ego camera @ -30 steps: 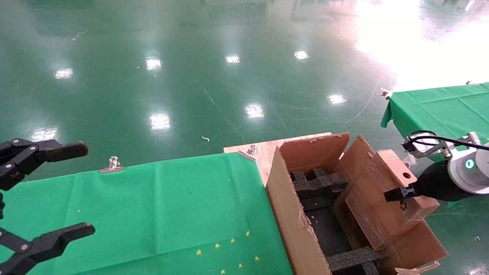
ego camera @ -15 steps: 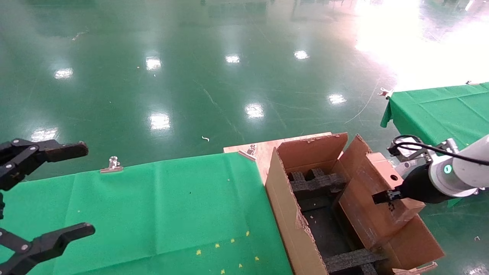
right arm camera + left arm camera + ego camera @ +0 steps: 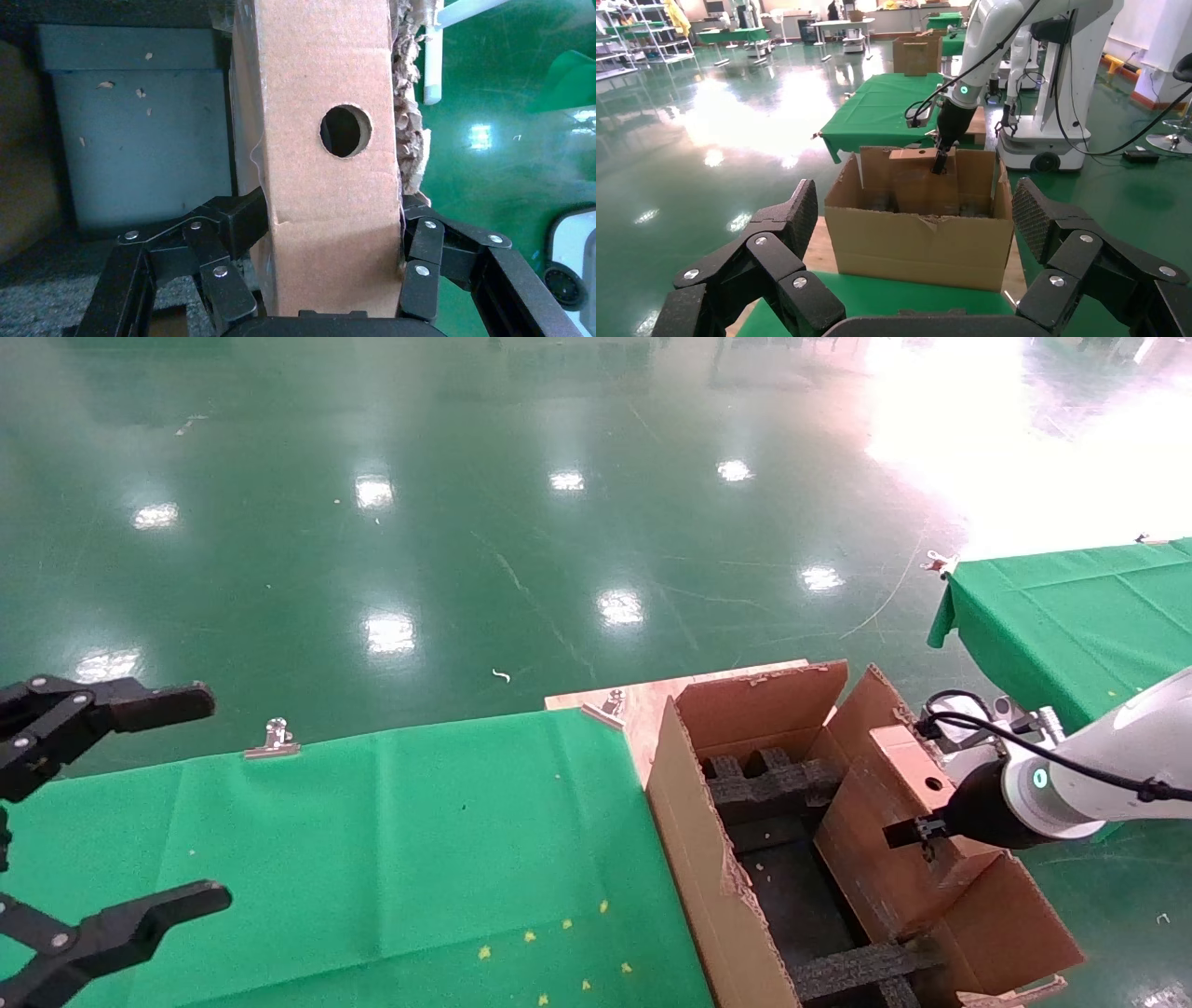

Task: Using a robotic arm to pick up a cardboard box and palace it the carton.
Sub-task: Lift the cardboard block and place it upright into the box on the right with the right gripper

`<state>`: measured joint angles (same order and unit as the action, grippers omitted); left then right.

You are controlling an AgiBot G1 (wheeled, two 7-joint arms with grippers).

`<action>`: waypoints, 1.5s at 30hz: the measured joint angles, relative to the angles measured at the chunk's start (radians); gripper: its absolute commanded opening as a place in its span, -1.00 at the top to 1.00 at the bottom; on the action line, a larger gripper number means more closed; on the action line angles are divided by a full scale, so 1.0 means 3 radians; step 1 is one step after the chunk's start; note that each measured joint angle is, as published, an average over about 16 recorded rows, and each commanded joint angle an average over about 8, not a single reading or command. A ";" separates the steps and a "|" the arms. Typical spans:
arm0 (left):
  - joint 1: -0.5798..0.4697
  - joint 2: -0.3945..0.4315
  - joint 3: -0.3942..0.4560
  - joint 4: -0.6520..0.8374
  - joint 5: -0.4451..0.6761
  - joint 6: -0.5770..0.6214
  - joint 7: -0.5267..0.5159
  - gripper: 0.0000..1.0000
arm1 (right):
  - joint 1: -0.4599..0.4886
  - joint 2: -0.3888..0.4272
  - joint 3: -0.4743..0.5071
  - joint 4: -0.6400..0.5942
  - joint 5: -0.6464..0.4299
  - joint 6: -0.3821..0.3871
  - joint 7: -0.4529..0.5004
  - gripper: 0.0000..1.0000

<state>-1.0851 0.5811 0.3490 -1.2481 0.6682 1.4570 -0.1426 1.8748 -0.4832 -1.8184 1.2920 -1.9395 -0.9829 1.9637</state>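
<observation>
Two arms show in the head view. The right gripper [image 3: 917, 828], at the end of the white robotic arm [image 3: 1108, 766], is clamped on the cardboard box [image 3: 908, 803], which stands on edge and tilted, its lower part down inside the carton [image 3: 708, 859] against the right-hand wall, its holed narrow face turned up. Black foam dividers [image 3: 773, 782] cross the carton's floor beside it. The left gripper [image 3: 112, 812] hangs parked over the green cloth [image 3: 391, 840], fingers spread wide, holding nothing.

From the left wrist view, the left gripper [image 3: 916, 232] frames the scene with its fingers far apart. Beyond it the carton [image 3: 919, 242] stands with the cardboard box [image 3: 919, 186] rising above its rim, the robotic arm [image 3: 989, 35] reaching down to it from above.

In the right wrist view, the right gripper [image 3: 330, 232] pinches the cardboard box [image 3: 327, 175] across its narrow thickness, one finger pressed on each broad face, just below the round hole [image 3: 346, 130].

I judge the box light and fairly stiff, though corrugated board dents under a hard squeeze and its taped faces may be slick. Holding across the thin dimension near the upper edge looks sound for lowering it on edge into the slot.
</observation>
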 measured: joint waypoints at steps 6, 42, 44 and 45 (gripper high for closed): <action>0.0000 0.0000 0.0000 0.0000 0.0000 0.0000 0.0000 -1.00 | -0.0112 -0.0066 -0.0025 -0.0111 0.0024 0.0119 -0.0043 1.00; 0.0000 0.0000 0.0000 0.0001 -0.0001 -0.0001 0.0000 -1.00 | -0.0582 -0.0427 -0.0095 -0.0747 0.0470 0.0387 -0.0525 -0.52; 0.0000 0.0000 0.0000 0.0001 -0.0001 -0.0001 0.0000 -1.00 | -0.0586 -0.0431 -0.0096 -0.0757 0.0479 0.0386 -0.0539 -0.98; 0.0000 -0.0001 0.0000 0.0001 -0.0001 -0.0001 0.0000 -1.00 | -0.0587 -0.0433 -0.0096 -0.0761 0.0483 0.0385 -0.0545 -1.00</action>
<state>-1.0850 0.5810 0.3491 -1.2479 0.6680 1.4568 -0.1425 1.6986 -0.6130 -1.8471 1.0639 -1.7946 -0.8674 1.8001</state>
